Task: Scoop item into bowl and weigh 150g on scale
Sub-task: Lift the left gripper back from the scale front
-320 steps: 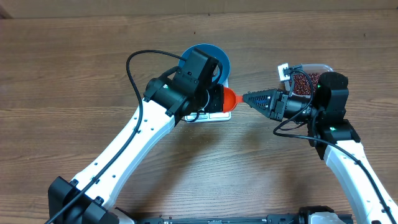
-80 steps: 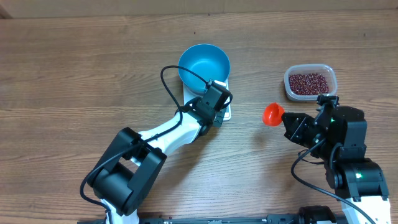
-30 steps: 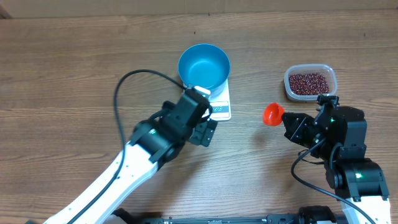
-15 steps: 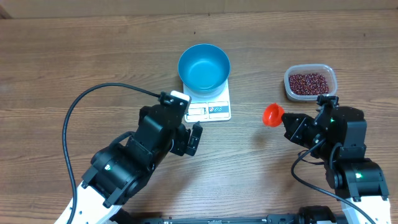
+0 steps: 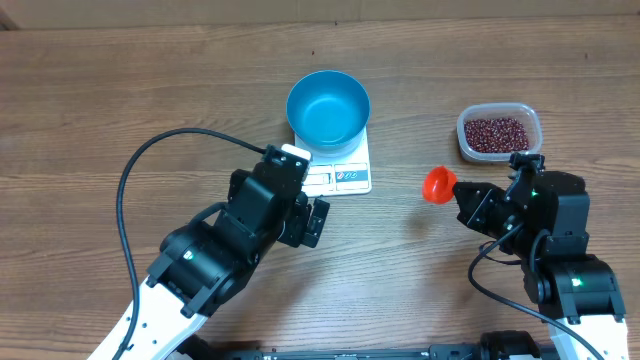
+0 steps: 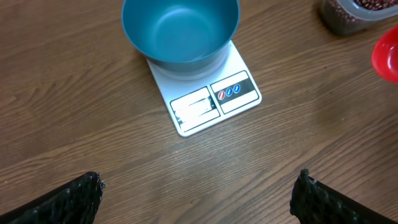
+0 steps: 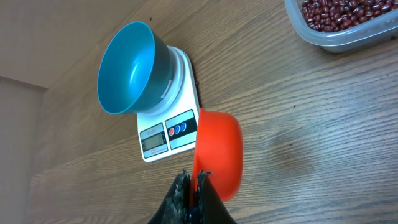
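Right, status: blue bowl (image 5: 328,108) sits on the white scale (image 5: 338,178), covering its 12 o'clock half in the overhead view; the scale's 6 o'clock edge shows the display window (image 6: 194,107) and the label panel (image 6: 234,92) side by side, both uncovered. Digits on the display are too small to read. Bowl interior shows only bare blue plastic. Beans (image 5: 497,131) fill the clear tub (image 5: 462,140), which sits on the wood surface (image 5: 120,100) at roughly 3 o'clock from the bowl, well apart from it. Left claw (image 6: 198,183) is released, fingers spread wide with nothing between them; it hangs over bare surface at about 7 o'clock from the scale, near it but not touching, wrist camera looking toward scale and bowl. Right claw (image 7: 194,183) is clenched on the red scoop (image 5: 438,184), gripping it at the scoop's own 6 o'clock edge in the wrist view, fingers pressed tight together. Scoop is held above the surface, tipped on its side in the wrist view, at 3 o'clock from the scale and about 7 o'clock from the tub, between the two and touching neither. Cannot tell from these views whether the scoop carries any beans. Left arm's black cable (image 5: 125,200) arcs over the surface out toward 9 o'clock from that claw.
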`<act>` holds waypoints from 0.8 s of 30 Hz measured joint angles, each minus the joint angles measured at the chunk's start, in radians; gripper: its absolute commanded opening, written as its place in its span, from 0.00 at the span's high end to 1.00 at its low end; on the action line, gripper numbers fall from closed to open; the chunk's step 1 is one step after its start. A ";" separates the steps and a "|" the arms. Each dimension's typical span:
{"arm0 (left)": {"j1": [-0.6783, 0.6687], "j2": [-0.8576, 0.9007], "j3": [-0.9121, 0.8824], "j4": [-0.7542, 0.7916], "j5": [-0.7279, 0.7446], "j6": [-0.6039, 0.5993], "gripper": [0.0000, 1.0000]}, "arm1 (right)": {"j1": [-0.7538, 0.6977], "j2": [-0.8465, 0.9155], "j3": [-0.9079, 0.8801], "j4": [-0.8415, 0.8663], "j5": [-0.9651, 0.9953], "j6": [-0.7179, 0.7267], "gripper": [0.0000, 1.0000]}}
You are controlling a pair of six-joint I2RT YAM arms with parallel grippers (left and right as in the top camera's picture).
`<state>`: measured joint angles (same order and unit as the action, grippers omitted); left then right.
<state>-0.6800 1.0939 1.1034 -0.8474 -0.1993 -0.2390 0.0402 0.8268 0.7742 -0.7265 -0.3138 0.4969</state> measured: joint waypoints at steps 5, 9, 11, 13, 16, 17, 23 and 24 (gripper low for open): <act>0.000 0.029 0.000 0.000 0.000 0.000 0.00 | 0.000 0.000 0.000 0.000 0.000 0.000 0.96; 0.000 0.038 0.000 0.022 0.000 -0.005 0.00 | 0.000 0.000 0.000 0.000 0.000 0.000 0.96; 0.000 0.038 0.000 0.052 0.000 -0.016 0.00 | 0.000 0.000 0.000 0.000 0.000 0.000 0.96; 0.000 0.038 0.000 0.068 0.000 -0.017 0.00 | 0.000 0.000 0.000 0.000 0.000 0.000 0.96; 0.000 0.038 0.000 0.086 -0.003 -0.020 0.00 | 0.000 0.000 0.000 0.000 0.000 0.000 0.96; 0.000 0.038 0.000 0.089 -0.004 -0.020 0.01 | 0.000 0.000 0.000 0.000 0.000 0.000 0.96; 0.000 0.038 0.000 0.089 -0.005 -0.020 0.00 | 0.000 0.000 0.000 0.000 0.000 0.000 0.96; 0.000 0.038 0.000 0.089 -0.005 -0.020 0.01 | 0.000 0.000 0.000 0.000 0.000 0.000 0.96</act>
<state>-0.6800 1.1320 1.1034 -0.7589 -0.2043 -0.2588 0.0402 0.8268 0.7742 -0.7265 -0.3134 0.4973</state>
